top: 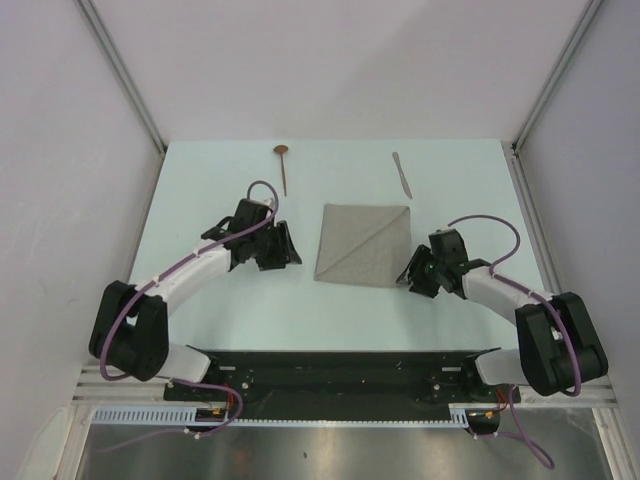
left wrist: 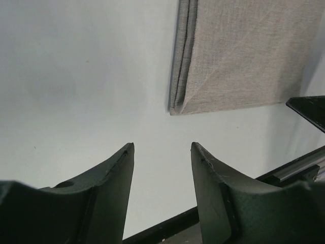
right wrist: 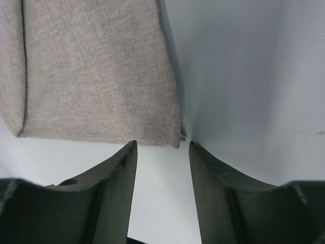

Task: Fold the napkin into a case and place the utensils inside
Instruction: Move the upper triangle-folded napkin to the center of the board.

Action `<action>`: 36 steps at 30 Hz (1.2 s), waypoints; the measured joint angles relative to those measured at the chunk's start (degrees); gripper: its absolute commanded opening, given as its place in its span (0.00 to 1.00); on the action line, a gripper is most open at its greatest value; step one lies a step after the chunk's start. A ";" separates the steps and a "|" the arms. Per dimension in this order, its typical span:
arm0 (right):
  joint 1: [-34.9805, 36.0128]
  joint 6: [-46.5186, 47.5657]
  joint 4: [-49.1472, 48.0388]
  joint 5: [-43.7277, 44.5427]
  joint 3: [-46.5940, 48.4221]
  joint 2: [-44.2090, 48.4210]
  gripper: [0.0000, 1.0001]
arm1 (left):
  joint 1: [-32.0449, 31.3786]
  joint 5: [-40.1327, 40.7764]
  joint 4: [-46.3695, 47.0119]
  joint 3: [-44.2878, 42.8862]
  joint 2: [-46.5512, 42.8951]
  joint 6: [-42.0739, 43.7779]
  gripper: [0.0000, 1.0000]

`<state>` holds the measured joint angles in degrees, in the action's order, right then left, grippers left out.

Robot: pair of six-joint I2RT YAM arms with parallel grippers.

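Napkin: the napkin (top: 363, 244) lay flat near the middle of the table (top: 200, 200), folded into a rough square with a faint diagonal crease running across its top face.
Napkin edges: in the left wrist view the napkin (left wrist: 249, 56) showed stacked layers along its left side, meeting at a rounded near corner; in the right wrist view the napkin (right wrist: 96, 71) showed a plain woven face and a near right corner sitting on the table.
Left gripper: the left gripper (top: 285, 248) sat just left of the cloth, apart from it; its jaws (left wrist: 161, 146) stood apart with only bare table between them, grasping nothing.
Right gripper: the right gripper (top: 413, 272) sat by the cloth's near right corner; its jaws (right wrist: 161, 145) were spread, and the corner lay just ahead of the fingertips rather than between them, so nothing was held.
Spoon: the spoon (top: 284, 168) lay at the far side of the table, left of the napkin, bowl away from the arms.
Knife: the knife (top: 402, 174) lay at the far side, beyond the napkin's far right corner, well apart from the spoon.
Utensils and cloth: neither piece touched the napkin.
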<state>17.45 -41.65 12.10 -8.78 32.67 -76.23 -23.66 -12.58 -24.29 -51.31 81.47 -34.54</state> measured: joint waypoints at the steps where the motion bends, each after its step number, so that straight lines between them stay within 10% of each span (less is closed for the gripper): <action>1: 0.11 -0.66 -0.48 0.48 -0.07 -0.20 0.49 | 0.00 -0.02 0.09 0.17 -0.66 -0.04 0.54; 5: 1.51 -4.96 -2.45 3.82 -0.07 -1.11 0.45 | -0.02 -0.02 1.01 0.68 -2.56 -0.04 0.54; 12: 2.03 -8.74 -7.76 5.35 -0.02 -5.09 0.04 | -0.04 -0.04 1.07 0.74 -2.73 -0.07 0.57; 26: -10.97 -3.23 4.35 5.22 -0.42 0.66 0.05 | -0.17 -2.01 0.68 -16.39 16.72 -2.56 0.61; 30: -14.27 0.39 5.68 4.46 0.02 0.90 0.44 | -0.83 -1.86 2.38 -21.03 22.77 -4.57 0.61; 36: -13.75 6.03 10.60 6.43 3.39 2.91 0.67 | -4.20 -0.13 3.93 -26.71 29.55 -6.51 0.61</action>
<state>3.70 -35.62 22.70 -2.35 36.05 -73.32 -27.86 -12.71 -20.36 -78.02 111.02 -41.06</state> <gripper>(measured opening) 0.601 0.608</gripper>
